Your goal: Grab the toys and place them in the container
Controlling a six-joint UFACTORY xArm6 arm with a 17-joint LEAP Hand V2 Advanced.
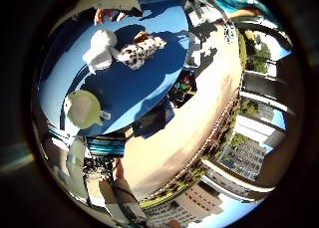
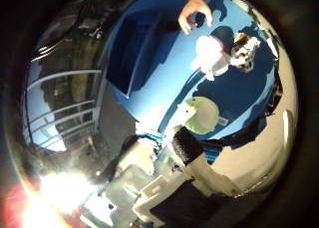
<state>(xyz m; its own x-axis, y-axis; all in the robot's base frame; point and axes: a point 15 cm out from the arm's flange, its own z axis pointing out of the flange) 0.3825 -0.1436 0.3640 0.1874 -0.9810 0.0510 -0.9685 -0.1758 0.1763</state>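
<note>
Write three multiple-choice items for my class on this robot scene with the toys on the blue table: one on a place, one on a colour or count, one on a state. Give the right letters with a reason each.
1. Where does the green toy lie?
A. On the blue table
B. On the ground
C. In a person's hand

2. How many toys show on the table?
A. One
B. Three
C. Five

3. How do the white toy and the spotted toy lie to each other?
A. At opposite ends of the table
B. Close side by side
C. One stacked on the green toy

Answers:
1 A, the green toy rests on the blue surface near its edge.
2 B, a green, a white and a spotted toy show.
3 B, the two lie right next to each other, apart from the green one, near a person's hand at the table's far side.
</note>
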